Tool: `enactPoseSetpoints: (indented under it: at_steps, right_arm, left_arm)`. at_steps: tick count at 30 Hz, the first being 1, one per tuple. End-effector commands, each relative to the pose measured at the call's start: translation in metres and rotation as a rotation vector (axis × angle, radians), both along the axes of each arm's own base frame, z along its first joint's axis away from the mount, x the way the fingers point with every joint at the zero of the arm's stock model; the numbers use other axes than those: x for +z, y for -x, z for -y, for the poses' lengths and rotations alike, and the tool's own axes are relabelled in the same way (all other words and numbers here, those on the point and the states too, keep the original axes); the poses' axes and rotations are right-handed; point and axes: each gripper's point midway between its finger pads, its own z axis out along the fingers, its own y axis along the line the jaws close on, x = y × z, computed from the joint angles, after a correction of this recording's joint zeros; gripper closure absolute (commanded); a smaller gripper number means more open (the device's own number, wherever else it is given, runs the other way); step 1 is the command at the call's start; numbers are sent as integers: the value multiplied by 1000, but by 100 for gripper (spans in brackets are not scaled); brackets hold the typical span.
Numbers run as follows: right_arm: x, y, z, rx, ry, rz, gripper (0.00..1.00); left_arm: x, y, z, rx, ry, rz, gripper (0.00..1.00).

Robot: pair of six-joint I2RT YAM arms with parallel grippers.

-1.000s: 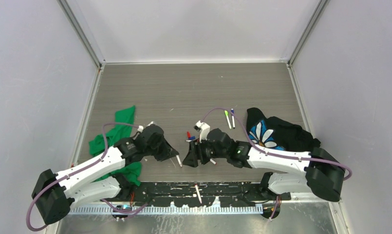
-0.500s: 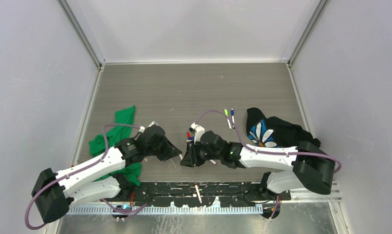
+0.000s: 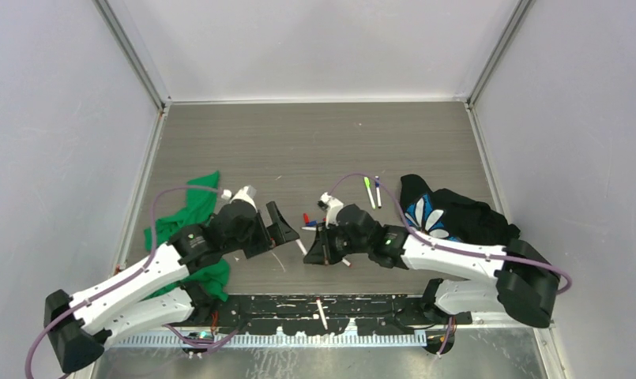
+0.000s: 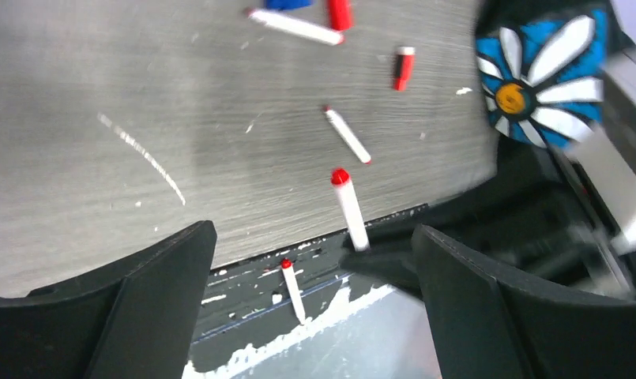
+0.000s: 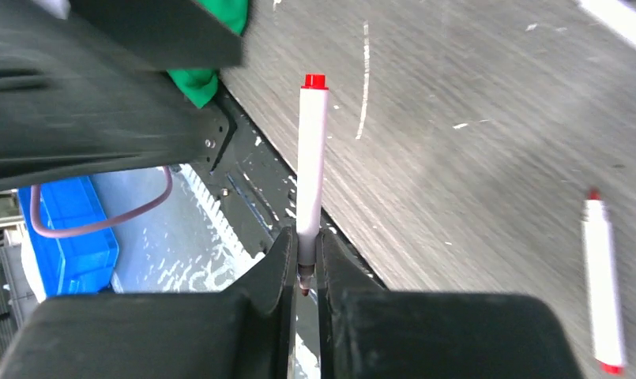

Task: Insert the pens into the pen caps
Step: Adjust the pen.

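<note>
left gripper (image 3: 281, 224): we are seeing its jaws standing wide apart with nothing between them, hanging over the near middle of the table (image 3: 314, 150), just left of the right gripper.
right gripper (image 5: 302, 254): we are watching its fingers pressing together, clamping one end of a white pen.
held pen (image 5: 312, 158): it is sticking out beyond the fingertips with its red end pointing away, toward the left gripper, above the table's near edge.
loose pen (image 5: 603, 294): it is lying flat on the table near the right gripper, apart from it.
red cap (image 4: 340, 11) and blue cap (image 4: 288, 3): they are lying close together, just beyond both grippers, with another white pen (image 4: 295, 26) beside them.
lime-ended pen (image 3: 369, 192) and blue-ended pen (image 3: 378, 192): they are lying side by side, farther back and to the right.
stray pen (image 3: 321, 312): it is resting on the black base plate (image 3: 378, 324) between the arms.
green cloth (image 3: 190, 225): it is lying crumpled at the near left.
daisy-print cloth (image 3: 449, 215): it is lying at the near right.
</note>
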Motion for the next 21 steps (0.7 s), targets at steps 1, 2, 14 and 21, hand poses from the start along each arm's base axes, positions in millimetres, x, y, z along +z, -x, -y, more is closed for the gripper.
enactPoseSetpoints:
  at_steps: [1,2,14,21]
  right_arm:
    - [21,9,27,102,21,-32,99]
    - [24,15,33,135,27,-51,99]
    - [74,102,57,563,-30,-366,99]
    - [84,116,57,642,-69,-463,99]
  left_arm:
    - [77,-13,-5,-263,-89,405,2]
    - [88,-10,-1,-358,-103,487,1]
    - [117,72,37,-1204,-61,1093,20]
    - [92,96,50,-1367,-170,1222,28]
